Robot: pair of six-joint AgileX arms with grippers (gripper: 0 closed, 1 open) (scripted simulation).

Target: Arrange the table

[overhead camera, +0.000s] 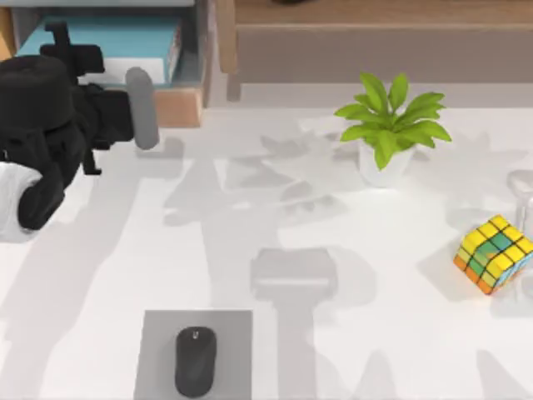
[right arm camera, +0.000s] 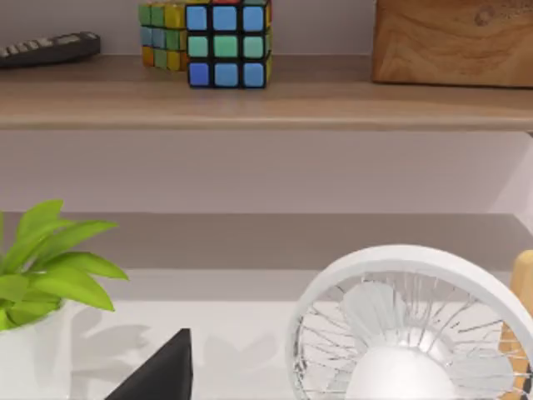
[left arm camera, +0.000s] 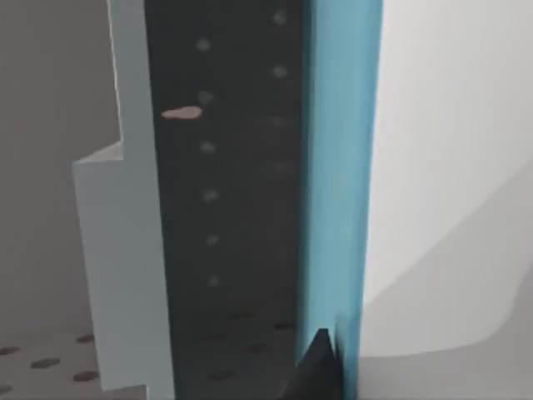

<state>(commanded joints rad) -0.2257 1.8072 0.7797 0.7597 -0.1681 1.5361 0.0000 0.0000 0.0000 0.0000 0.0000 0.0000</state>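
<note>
- The worktop (overhead camera: 108, 258), broad and white, spreads below the shelf unit (overhead camera: 350, 37) along its far edge.
- Near its front edge a dark mouse (overhead camera: 195, 361) sits on a grey mat (overhead camera: 154, 350); I judge that part arranged.
- A potted plant (overhead camera: 391, 125) stands right of centre towards the back, and a colour cube (overhead camera: 493, 254) lies tilted near the right edge, beside something clear I cannot identify.
- My left gripper (overhead camera: 141, 108) is at the far left, at the shelf compartment holding a blue book (left arm camera: 341, 167). My left wrist view puts that book close up, but I cannot tell whether my fingers are grasping it or released.
- My right wrist view looks at a white fan (right arm camera: 412, 329), the plant and two cubes (right arm camera: 208, 42) on the shelf; I cannot tell that gripper's state either.
- My guess: the cube is still to be placed.
</note>
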